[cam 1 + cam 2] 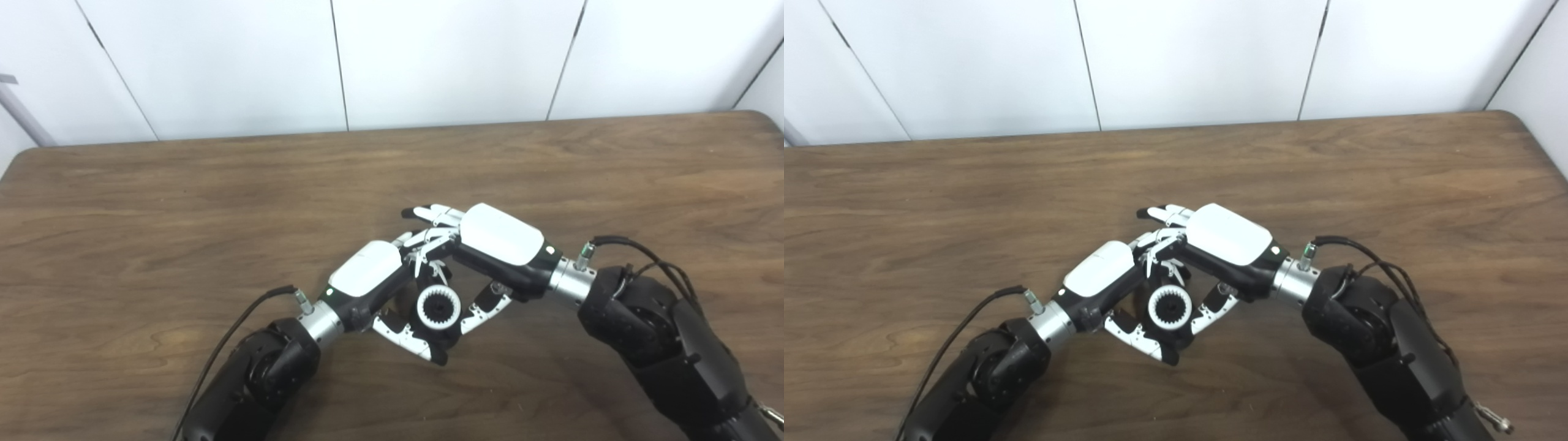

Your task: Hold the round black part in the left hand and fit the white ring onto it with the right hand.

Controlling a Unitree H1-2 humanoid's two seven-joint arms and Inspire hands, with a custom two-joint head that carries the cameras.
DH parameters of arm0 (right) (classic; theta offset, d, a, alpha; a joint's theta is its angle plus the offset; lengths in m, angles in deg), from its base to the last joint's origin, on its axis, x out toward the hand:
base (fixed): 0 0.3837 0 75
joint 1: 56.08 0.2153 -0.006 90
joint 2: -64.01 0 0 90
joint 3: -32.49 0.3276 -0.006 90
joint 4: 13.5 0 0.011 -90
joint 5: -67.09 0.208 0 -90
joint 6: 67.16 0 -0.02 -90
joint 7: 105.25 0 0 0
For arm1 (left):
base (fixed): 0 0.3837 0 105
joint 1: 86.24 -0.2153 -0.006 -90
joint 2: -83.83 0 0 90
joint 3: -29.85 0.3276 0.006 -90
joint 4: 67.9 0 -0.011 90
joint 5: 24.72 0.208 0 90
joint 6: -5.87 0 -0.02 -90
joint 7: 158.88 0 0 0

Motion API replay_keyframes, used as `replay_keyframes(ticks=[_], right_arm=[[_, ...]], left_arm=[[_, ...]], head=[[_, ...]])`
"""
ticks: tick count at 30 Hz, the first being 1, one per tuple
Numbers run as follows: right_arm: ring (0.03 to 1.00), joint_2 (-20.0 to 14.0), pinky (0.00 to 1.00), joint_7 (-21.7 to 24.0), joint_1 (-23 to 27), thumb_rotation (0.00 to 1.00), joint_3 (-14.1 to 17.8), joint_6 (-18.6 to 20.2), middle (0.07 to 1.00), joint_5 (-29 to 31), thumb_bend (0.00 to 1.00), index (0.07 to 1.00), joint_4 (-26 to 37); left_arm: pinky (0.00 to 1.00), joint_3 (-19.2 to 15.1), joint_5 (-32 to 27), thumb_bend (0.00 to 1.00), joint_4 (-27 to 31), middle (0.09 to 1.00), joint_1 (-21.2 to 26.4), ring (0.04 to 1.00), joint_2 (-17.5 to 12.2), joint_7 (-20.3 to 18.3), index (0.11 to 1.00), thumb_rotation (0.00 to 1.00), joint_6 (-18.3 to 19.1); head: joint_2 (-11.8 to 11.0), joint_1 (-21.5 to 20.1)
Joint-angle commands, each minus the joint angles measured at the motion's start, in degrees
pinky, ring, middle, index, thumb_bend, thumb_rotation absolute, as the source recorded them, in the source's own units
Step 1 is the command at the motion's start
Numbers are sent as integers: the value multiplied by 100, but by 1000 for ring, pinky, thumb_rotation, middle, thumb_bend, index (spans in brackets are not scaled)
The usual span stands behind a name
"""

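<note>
Under me lies a brown wooden table, its grain running side to side and its far corners rounded. Right behind the table's far edge stands a white panelled wall, cut by thin dark seams. Off the table's far left corner, against that wall, I see a grey slanted bar, partly cut off by the edge.

Your two hands meet over the middle of the table.
The left hand sits at ten o'clock, the right hand at two o'clock of the ring, which sits on the round part between them.
</note>
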Motion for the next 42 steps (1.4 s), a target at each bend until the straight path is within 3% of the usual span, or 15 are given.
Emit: replay_keyframes(ticks=[1,24,42], right_arm=[[977,-49,963,100,112,136,32,194,773,-56,525,481,-19],[989,46,975,293,47,135,1,1142,781,128,524,482,69],[996,108,968,228,-73,137,-148,1091,794,-189,524,481,396]], left_arm=[[1000,58,22,523,129,729,83,906,123,54,482,61,-138],[1000,66,57,523,256,728,50,887,140,-29,481,62,-65],[1000,88,135,522,214,743,117,885,185,-53,481,64,-2]], head=[[4,8],[36,-2],[88,-13]])
